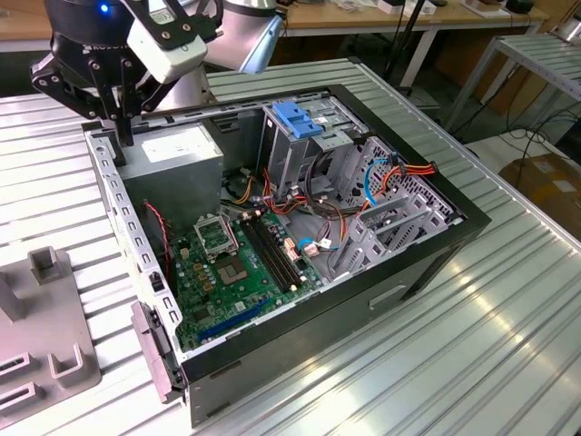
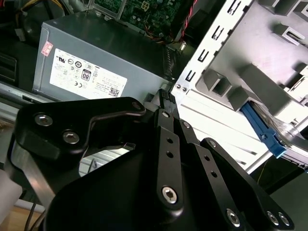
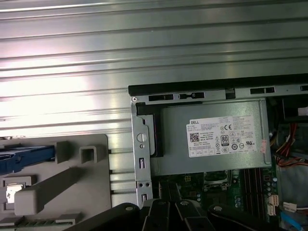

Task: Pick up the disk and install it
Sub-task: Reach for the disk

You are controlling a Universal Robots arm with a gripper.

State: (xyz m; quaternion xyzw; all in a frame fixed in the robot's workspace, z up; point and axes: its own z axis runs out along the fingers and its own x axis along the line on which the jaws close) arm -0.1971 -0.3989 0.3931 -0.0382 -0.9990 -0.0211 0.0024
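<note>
The disk (image 3: 24, 160) sits in the grey holder (image 3: 72, 178) on the ribbed metal tabletop (image 1: 436, 363), outside the open computer case (image 1: 363, 300). You can pick out its blue carrier rail in both wrist views, and in the second wrist view the disk (image 2: 263, 129) shows a sliver of metal body beside that rail. The holder stands just beside the case's perforated rear wall, well apart from the bays inside.

Your claw (image 1: 122, 134) hangs over the rear corner of the case, above the edge of the grey power supply (image 1: 172, 154) with the white sticker. Its fingers are drawn together and grip nothing. It is clear of the disk, with the case wall between the two.

By this showing the work is at its first step. The disk is not yet picked up, and nothing has gone into the case. The silver drive cage (image 1: 300, 150) with its blue bracket (image 1: 295, 118) stands at the far side of the case, beyond the motherboard (image 1: 231, 272).

The pick-up calls for an opened claw, brought across the wall to the holder and squared to the disk's long edges — the holder's posts crowd the drive, so you have little room for a skewed approach. How deep the disk sits in the holder, the pictures do not tell.
</note>
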